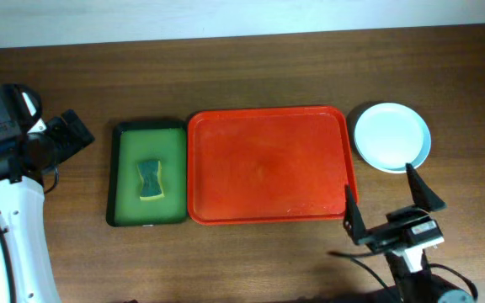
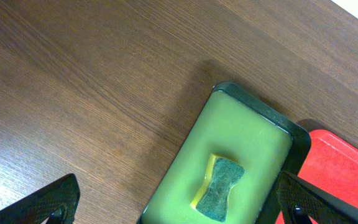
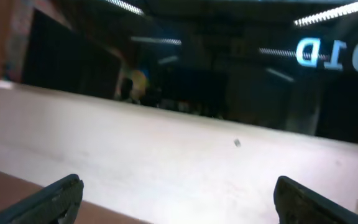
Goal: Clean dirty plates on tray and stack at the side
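Observation:
The red tray [image 1: 268,166] lies in the middle of the table with nothing on it; a corner of it shows in the left wrist view [image 2: 340,174]. The plates [image 1: 391,136] sit stacked on the table just right of the tray, white on top with a pale blue rim showing beneath. My right gripper [image 1: 390,202] is open and empty near the front edge, below the stack; its wrist view [image 3: 179,199] points at a wall. My left gripper [image 2: 173,202] is open and empty, held at the far left of the table.
A dark green tray [image 1: 147,172] with a green-and-yellow sponge [image 1: 149,179] lies left of the red tray, also in the left wrist view [image 2: 229,162] with the sponge [image 2: 219,190]. Bare wood table [image 1: 268,76] lies around them.

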`<state>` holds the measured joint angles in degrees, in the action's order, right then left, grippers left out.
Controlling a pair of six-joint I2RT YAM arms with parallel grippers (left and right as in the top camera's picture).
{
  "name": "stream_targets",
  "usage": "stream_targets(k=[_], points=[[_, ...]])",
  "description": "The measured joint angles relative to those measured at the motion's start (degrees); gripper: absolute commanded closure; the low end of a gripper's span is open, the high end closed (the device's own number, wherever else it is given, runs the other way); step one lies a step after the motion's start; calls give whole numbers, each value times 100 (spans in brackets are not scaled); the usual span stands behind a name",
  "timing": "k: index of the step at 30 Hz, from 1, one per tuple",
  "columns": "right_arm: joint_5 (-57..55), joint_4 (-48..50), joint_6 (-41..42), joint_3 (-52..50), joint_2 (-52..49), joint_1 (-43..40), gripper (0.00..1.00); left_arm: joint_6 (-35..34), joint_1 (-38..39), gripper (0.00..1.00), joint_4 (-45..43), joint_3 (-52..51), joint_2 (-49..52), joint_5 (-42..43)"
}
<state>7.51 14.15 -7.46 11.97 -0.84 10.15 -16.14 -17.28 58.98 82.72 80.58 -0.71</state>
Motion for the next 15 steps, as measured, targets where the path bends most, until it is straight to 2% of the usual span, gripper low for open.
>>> stream_targets(k=[6, 11, 15], points=[[-260, 2, -2, -1029, 0, -118, 1, 0, 0, 1, -4, 0, 0, 0], [-428, -1711, 0, -1117, 28, -321, 2, 0, 0, 1, 0, 0, 0, 0], [-518, -1840, 0, -1128, 15, -321, 2, 0, 0, 1, -2, 0, 0, 0]])
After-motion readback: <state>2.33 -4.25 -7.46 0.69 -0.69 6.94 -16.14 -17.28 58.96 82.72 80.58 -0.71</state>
